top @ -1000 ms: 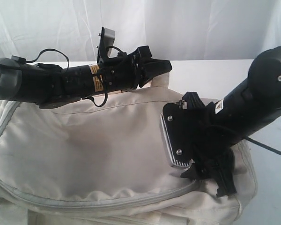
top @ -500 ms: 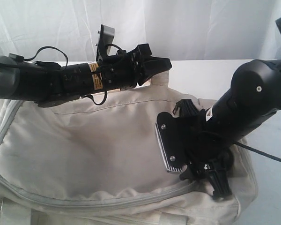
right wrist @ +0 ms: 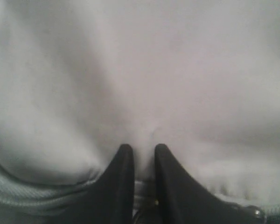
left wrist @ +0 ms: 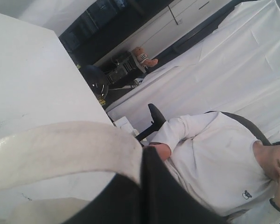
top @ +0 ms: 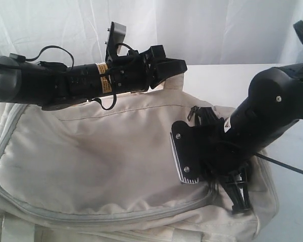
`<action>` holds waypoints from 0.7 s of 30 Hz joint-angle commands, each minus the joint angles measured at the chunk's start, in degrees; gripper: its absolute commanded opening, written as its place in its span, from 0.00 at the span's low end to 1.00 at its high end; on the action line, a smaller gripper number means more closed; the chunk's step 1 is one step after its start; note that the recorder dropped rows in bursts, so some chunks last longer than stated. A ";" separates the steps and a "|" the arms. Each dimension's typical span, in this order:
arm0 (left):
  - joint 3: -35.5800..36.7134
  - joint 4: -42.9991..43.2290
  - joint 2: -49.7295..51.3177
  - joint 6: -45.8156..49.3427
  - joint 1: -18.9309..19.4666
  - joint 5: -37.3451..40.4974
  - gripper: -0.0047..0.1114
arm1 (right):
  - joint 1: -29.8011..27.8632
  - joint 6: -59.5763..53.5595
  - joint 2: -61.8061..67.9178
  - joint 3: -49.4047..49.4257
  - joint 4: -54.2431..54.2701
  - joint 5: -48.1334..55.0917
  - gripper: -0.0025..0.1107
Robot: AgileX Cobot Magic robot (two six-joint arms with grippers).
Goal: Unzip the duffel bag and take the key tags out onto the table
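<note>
The cream duffel bag (top: 101, 156) lies on the white table (top: 217, 80), its grey zipper (top: 91, 217) closed along the front. At the bag's far edge my left gripper (top: 179, 65) is shut on a webbing handle (left wrist: 60, 149), which it holds lifted; its jaws (left wrist: 142, 156) meet on the strap. My right gripper (top: 240, 204) points down at the bag's front right corner. In the right wrist view its fingertips (right wrist: 143, 151) stand a narrow gap apart over the zipper tape (right wrist: 18, 198), closing on the pull low between them. The key tags are hidden.
White curtains (top: 202, 30) hang behind the table. A person in a white shirt (left wrist: 214, 154) sits beyond the table's far edge.
My right gripper's jaws have closed from wide to a narrow gap at the bag's front right corner. The right arm has shifted slightly. The left arm holds the handle a little higher.
</note>
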 commanded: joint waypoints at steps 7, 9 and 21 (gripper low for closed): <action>-1.37 -1.69 -2.55 0.76 -0.21 -7.13 0.04 | -0.03 11.01 -7.91 0.02 -2.23 1.48 0.02; -1.37 -1.69 -2.55 0.76 -0.21 -7.13 0.04 | -0.03 12.08 -9.52 0.02 -2.23 3.32 0.02; -1.37 -1.69 -2.55 0.76 -0.21 -7.13 0.04 | -0.03 22.04 -11.54 0.02 -2.04 6.11 0.09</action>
